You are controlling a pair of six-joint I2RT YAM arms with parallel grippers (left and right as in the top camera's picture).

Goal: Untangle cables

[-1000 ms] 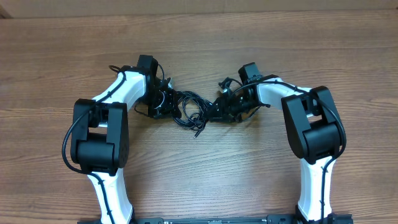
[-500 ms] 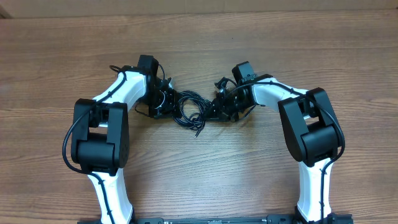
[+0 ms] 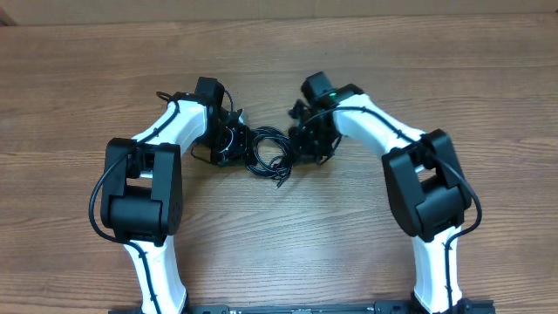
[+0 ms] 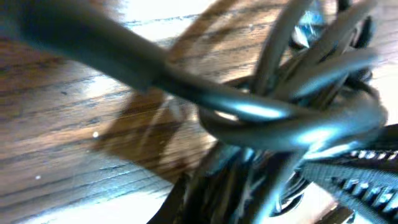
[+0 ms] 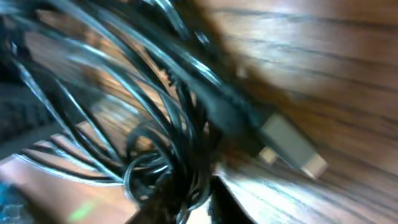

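The cables (image 3: 268, 153) lie as a tangle of thin black loops on the wooden table between my two grippers. My left gripper (image 3: 235, 139) sits at the tangle's left side, shut on a clump of cords; in the left wrist view the cables (image 4: 273, 115) fill the frame, blurred, and run down into the jaws. My right gripper (image 3: 302, 139) is at the tangle's right edge. The right wrist view shows the cables (image 5: 155, 124) bunched between its dark fingers (image 5: 231, 208), which are still part open. A silver-tipped plug (image 5: 289, 146) lies on the wood just beyond.
The brown wooden table (image 3: 279, 235) spreads on all sides. Both white arms with black joints reach in from the near edge, the left elbow (image 3: 139, 187) and the right elbow (image 3: 427, 187) standing above the table.
My right arm has swung left and slightly farther back, bringing its gripper closer to the tangle. The left arm and its grip stay where they were.
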